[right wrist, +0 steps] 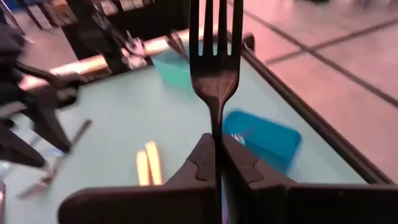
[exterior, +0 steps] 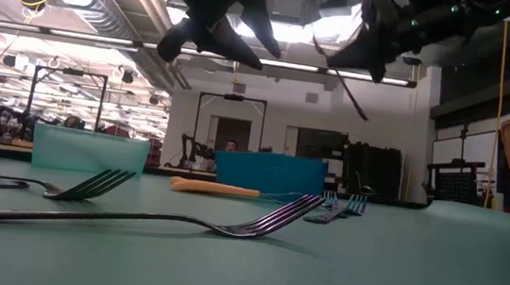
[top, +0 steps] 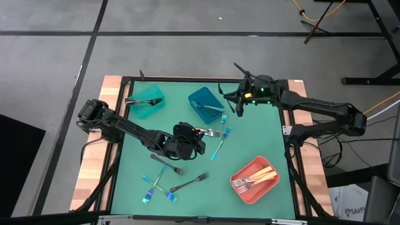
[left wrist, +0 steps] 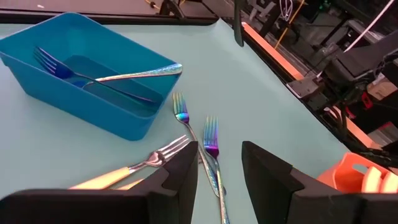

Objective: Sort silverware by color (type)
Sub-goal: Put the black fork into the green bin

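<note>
Pinching a black fork (right wrist: 214, 62) upright in my right gripper (right wrist: 217, 152) at twelve o'clock, I judge it belongs in the teal bin (top: 147, 105) at ten, released low, while my left gripper (left wrist: 219, 168), jaws spread, hovers mid-table.

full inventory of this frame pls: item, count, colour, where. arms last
teal bin: 1, teal, far left of mat, dark fork across it
blue bin: 1, blue, far centre, forks inside
coral bin: 1, coral-red, near right, gold-handled forks inside
iridescent forks: 2, blue-teal, mat centre; more lie near left
gold-handled forks: 2, gold and silver, just ahead of left gripper
dark forks: 2, near centre-left
black fork: 1, black, upright in right gripper
mat: 1, green, tabletop
left gripper: open, over mat centre
right gripper: shut on black fork, far edge, right of blue bin
</note>
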`<state>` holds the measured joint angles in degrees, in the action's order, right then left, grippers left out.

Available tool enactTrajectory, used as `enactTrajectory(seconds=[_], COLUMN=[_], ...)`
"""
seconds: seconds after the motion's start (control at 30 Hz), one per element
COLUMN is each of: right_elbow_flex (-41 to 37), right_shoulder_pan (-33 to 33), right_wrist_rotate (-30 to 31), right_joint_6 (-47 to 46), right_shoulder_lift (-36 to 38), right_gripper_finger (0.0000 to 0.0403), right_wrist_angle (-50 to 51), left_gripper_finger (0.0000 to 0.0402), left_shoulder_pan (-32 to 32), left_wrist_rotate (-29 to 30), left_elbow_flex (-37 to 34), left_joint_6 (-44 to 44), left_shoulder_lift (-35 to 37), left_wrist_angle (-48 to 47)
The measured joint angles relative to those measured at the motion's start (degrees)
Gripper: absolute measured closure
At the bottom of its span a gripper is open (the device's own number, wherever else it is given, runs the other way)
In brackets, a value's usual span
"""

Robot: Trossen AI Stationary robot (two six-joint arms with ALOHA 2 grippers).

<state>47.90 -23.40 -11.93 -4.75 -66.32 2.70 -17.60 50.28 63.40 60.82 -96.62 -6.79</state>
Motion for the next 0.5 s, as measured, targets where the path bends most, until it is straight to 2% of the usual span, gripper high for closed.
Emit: enactTrajectory(seconds=[0.3, 0.5], right_elbow_flex=[0.0, 0.0], right_shoulder_pan=[11.8, 17.9], right_wrist_rotate=[13.1, 20.7], right_joint_6=[-2.9, -3.0], right_shoulder_lift=[-0.2, -2.6], right_gripper_finger=[0.0403, 0.0403], right_wrist_angle=[-8.7, -13.0], left_gripper_finger=[0.0283, 0.0283], left_shoulder_pan=[0.0, 0.0], left_wrist_rotate=[0.0, 0.1], left_elbow_flex=[0.0, 0.0], left_joint_6=[-6.6, -15.8], left_shoulder_lift=[0.0, 0.0], left_wrist_angle=[0.5, 7.3])
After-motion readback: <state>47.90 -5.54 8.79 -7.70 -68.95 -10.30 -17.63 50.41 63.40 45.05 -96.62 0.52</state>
